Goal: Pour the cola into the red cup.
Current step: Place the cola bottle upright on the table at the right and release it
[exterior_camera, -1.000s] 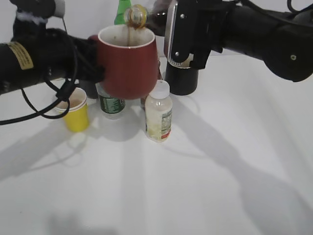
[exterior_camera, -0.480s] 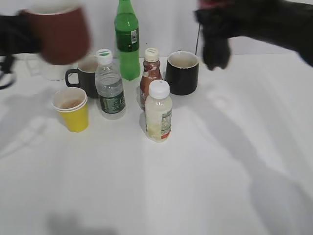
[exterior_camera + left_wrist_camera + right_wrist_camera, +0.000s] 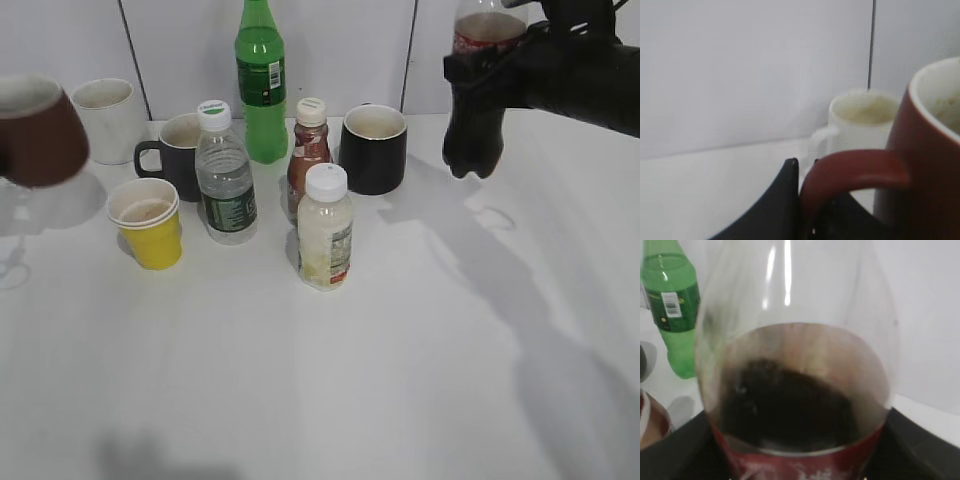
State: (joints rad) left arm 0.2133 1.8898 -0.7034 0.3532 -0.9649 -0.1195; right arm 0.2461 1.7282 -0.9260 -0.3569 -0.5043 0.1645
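Cola (image 3: 477, 90) upright, clamped in right gripper (image 3: 478, 75); red cup (image 3: 38, 135) handle pinched in left gripper (image 3: 807, 200).

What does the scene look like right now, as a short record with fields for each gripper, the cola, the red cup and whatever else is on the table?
left gripper: holds red cup by its handle, raised at far left
right gripper: grips cola bottle, upright, above the table
cola level: part full
standing on table: green bottle, water bottle, yellow cup, black mug, white mug
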